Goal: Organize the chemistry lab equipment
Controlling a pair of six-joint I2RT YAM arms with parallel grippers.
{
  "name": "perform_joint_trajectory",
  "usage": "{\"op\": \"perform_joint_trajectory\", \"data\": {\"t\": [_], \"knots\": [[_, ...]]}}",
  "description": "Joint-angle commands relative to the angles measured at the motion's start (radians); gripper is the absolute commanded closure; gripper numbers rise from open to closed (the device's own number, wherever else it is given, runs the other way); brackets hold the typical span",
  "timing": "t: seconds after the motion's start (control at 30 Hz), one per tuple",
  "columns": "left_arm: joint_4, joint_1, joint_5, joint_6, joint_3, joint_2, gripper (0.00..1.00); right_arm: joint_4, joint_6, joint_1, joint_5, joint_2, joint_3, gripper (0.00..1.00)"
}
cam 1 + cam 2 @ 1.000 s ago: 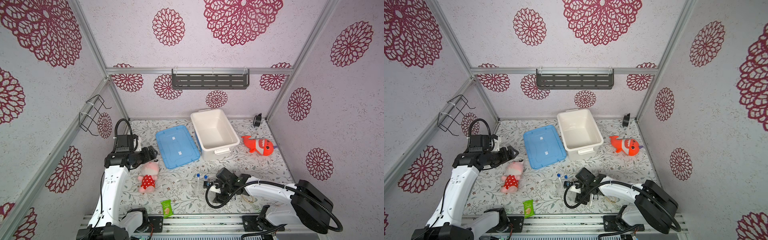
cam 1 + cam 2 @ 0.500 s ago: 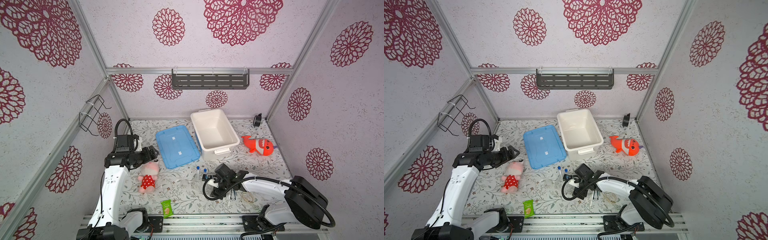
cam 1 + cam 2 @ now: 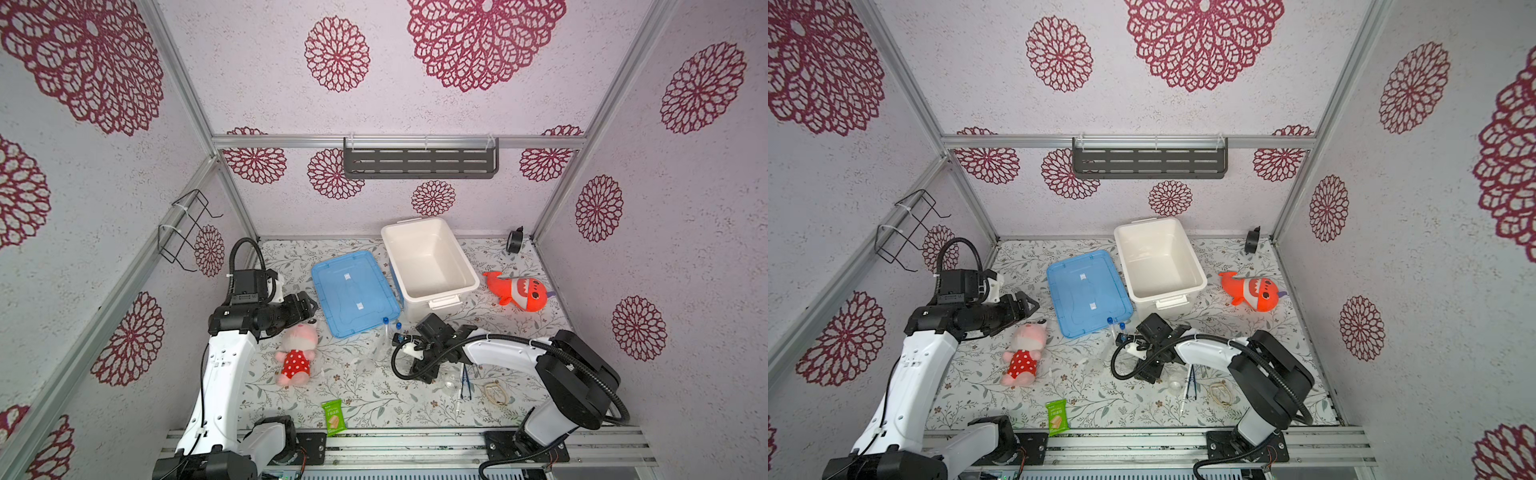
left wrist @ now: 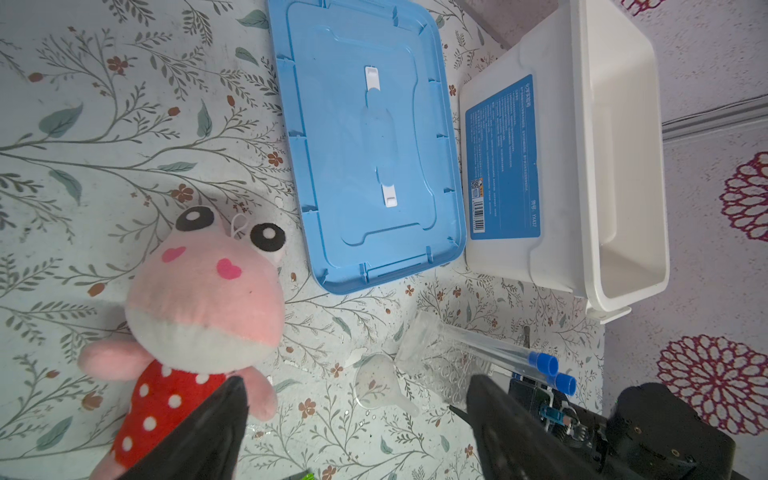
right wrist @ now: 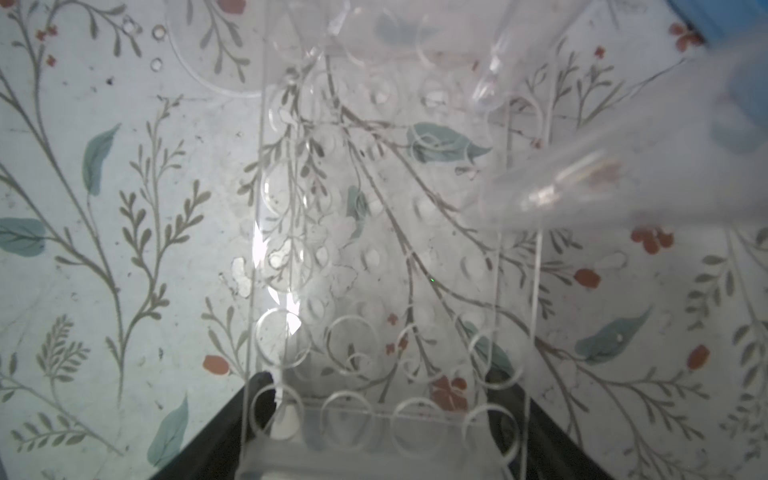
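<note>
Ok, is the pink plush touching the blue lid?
Apart. Left wrist view shows bare floral mat between the pink plush and the blue lid; both top views agree.

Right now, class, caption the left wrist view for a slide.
Left hand open; pink plush, blue lid, white bin, blue-capped tubes ahead.

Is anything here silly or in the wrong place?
Yes. A pink plush toy, an orange plush toy and a green snack packet lie among the lab things, where toys and snacks don't belong. The two blue-capped tubes lean tilted in their clear rack.
</note>
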Motion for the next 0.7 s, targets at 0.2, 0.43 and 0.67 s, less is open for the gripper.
{"op": "perform_joint_trajectory", "data": {"t": [0.2,0.43,0.67], "knots": [[-0.008,0.012,-0.01,0.01,0.021,-0.012,0.14,-0.026,-0.024,-0.009,-0.015,0.078,0.113,0.28],[-0.011,0.014,-0.026,0.016,0.014,-0.02,0.14,-0.03,-0.048,0.017,-0.02,0.109,0.153,0.28],[-0.014,0.016,-0.031,0.016,0.01,-0.034,0.15,-0.009,-0.052,0.072,-0.026,0.146,0.194,0.28]]}}
